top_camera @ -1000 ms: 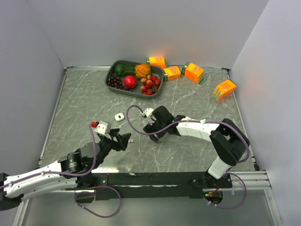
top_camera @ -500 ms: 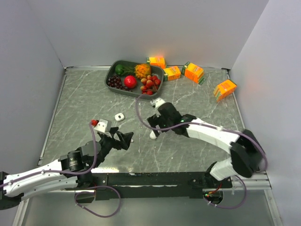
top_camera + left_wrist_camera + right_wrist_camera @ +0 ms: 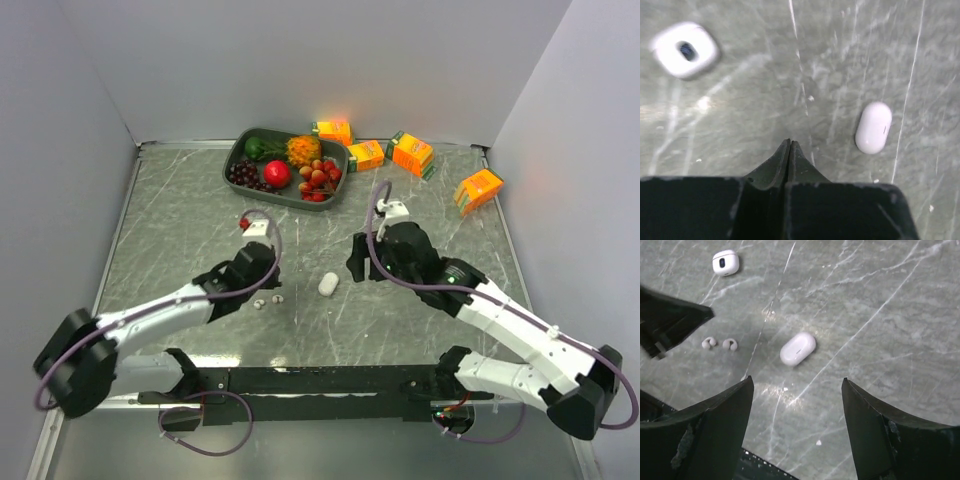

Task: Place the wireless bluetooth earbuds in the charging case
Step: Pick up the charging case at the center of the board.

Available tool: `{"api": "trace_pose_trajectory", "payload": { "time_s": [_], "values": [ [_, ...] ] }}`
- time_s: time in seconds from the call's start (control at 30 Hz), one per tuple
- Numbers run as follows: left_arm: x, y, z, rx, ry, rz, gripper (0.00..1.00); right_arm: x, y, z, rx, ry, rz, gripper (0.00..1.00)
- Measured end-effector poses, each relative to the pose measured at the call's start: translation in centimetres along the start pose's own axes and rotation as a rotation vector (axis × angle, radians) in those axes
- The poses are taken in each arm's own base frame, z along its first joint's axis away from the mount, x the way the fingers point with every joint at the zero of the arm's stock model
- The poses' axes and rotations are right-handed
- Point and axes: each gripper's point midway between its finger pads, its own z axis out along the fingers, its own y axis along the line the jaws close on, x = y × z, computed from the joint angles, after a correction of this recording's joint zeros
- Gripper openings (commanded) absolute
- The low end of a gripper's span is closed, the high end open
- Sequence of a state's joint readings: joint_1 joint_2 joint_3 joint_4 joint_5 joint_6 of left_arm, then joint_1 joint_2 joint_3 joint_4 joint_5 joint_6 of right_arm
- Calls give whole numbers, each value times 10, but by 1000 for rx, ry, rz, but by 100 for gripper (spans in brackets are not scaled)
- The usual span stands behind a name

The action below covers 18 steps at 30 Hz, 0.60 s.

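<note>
Since half a second ago the left arm has swung out across the table point(image 3: 170, 230), and its claw point(image 3: 790, 147) now sits farther forward, fingers pressed together on nothing. The right claw point(image 3: 797, 380) has drawn back to the right, off the oval white charging case point(image 3: 328, 285), which lies flat and free on the marble. This claw is spread wide and empty, with the oval case showing between and beyond its two fingers in the right wrist view. Two tiny white earbuds point(image 3: 730, 344) lie side by side on the table to the left of the oval case, near it but apart from it, and none is in a case. In that view the left claw's tip sits between the earbuds and a smaller square white case point(image 3: 725, 262). That case is blurred in the left wrist view, and the dark spot on its top may be an opening. At the far edge stand a dark tray of fruit point(image 3: 240, 160) and four orange juice cartons point(image 3: 412, 153), well apart from both claws
</note>
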<state>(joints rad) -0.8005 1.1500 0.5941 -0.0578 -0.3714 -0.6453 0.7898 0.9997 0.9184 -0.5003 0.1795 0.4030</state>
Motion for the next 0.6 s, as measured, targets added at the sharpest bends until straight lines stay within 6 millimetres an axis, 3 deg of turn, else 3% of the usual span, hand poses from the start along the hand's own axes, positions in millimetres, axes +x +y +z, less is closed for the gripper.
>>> {"api": "trace_pose_trajectory", "payload": {
  "time_s": [0.1,0.2,0.3,0.6],
  "values": [
    [11,-9,19,17,107,17,1,4,0,-11,-23,-7,15,78],
    [12,-38,39,90,173,51,1,2,2,-18,-46,-18,22,78],
    [20,-52,49,144,229,84,1,6,2,-20,-49,-4,19,79],
    [56,-57,59,179,363,119,1,4,3,-27,-66,-16,10,79]
  ]
}}
